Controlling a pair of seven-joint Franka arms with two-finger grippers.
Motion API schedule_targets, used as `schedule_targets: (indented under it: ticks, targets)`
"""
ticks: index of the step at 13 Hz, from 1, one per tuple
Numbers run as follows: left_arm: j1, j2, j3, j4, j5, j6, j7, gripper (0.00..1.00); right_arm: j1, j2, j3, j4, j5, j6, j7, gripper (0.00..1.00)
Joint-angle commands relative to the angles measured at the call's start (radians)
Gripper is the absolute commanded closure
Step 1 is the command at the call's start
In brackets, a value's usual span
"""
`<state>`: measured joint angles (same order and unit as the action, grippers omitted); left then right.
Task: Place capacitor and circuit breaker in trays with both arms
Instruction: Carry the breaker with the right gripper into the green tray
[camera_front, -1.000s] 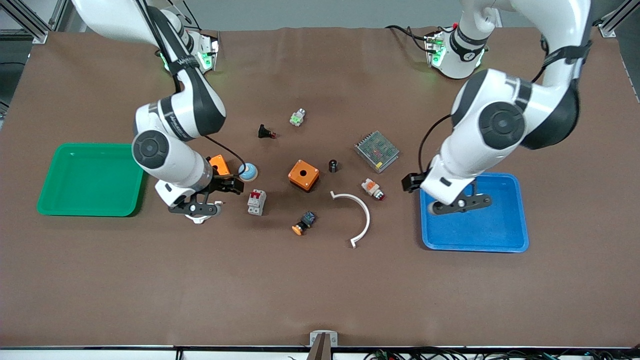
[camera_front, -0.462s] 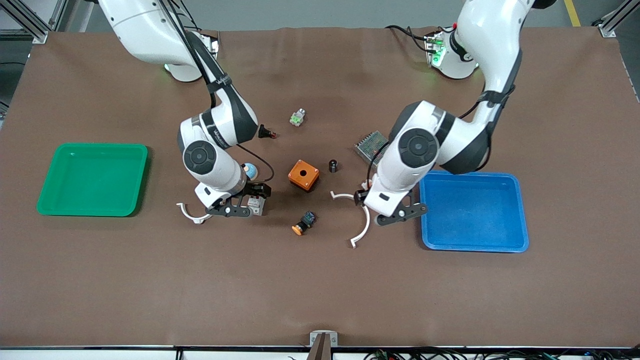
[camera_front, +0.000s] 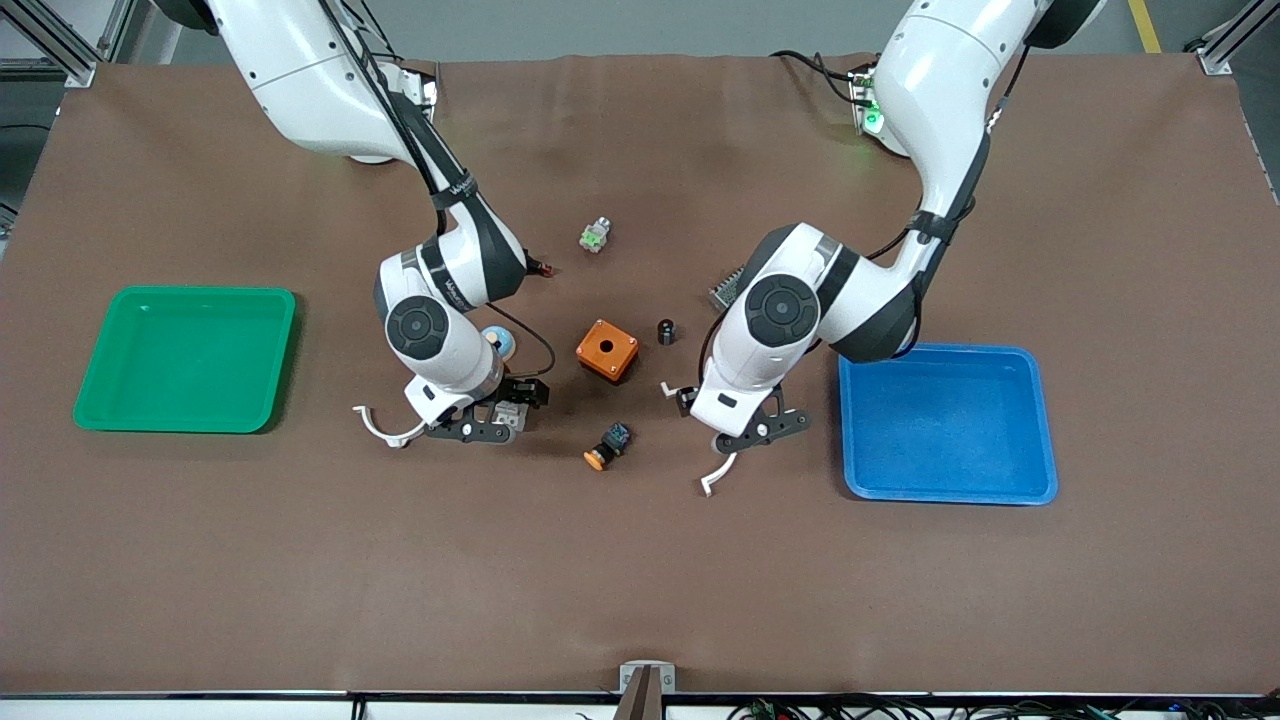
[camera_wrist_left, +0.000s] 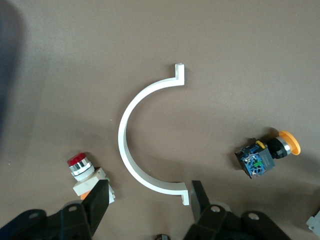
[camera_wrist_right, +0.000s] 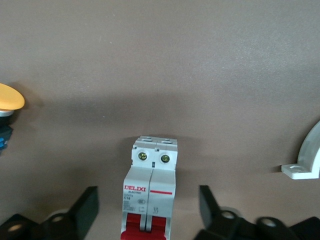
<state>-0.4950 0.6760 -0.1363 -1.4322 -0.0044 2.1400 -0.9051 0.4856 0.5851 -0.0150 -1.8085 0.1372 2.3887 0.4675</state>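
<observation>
Pincers (camera_wrist_right: 147, 210) (open) over circuit breaker (camera_wrist_right: 150, 187)

Brown table (camera_front: 640, 560): green tray (camera_front: 95, 400), blue tray (camera_front: 950, 492), orange box (camera_front: 607, 350), capacitor (camera_front: 665, 331).

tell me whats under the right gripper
The circuit breaker lies on the brown table under the right gripper, between its open fingers, untouched. The front view shows only a sliver of it; the arm covers the rest.
</observation>
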Motion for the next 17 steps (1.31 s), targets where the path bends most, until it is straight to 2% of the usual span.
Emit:
schedule_targets:
  ticks: [1, 4, 5, 7, 10, 12, 13, 14, 17]
  targets:
    - [-0.027, 0.017, 0.014, 0.032, -0.006, 0.012, -0.035, 0.29, 0.008, -0.001, -0.003, 0.006, 0.015, 0.003, 0.013, 0.50]
    - [-0.043, 0.033, 0.014, 0.044, -0.006, 0.023, -0.044, 0.29, 0.005, -0.002, -0.003, 0.006, 0.016, -0.003, 0.014, 0.79]
    - [-0.049, 0.036, 0.014, 0.045, -0.006, 0.023, -0.046, 0.29, 0.002, -0.007, -0.003, 0.006, 0.019, -0.011, 0.020, 0.86]
    - [-0.059, 0.036, 0.014, 0.044, -0.006, 0.023, -0.046, 0.29, -0.005, -0.028, -0.006, 0.015, 0.021, -0.069, 0.061, 0.88]
    - [-0.060, 0.045, 0.015, 0.044, -0.005, 0.034, -0.038, 0.28, -0.062, -0.135, -0.014, 0.035, 0.018, -0.243, 0.059, 0.88]
    - [-0.063, 0.053, 0.015, 0.044, -0.005, 0.044, -0.037, 0.28, -0.146, -0.212, -0.014, 0.047, 0.004, -0.368, 0.042, 0.88]
    - [-0.074, 0.053, 0.015, 0.044, -0.005, 0.047, -0.038, 0.28, -0.191, -0.249, -0.016, 0.052, -0.042, -0.440, -0.002, 0.88]
    - [-0.077, 0.051, 0.015, 0.045, -0.005, 0.047, -0.041, 0.27, -0.241, -0.281, -0.016, 0.049, -0.089, -0.488, -0.065, 0.88]
    - [-0.079, 0.045, 0.014, 0.045, -0.005, 0.047, -0.043, 0.27, -0.436, -0.324, -0.017, 0.043, -0.105, -0.565, -0.304, 0.88]
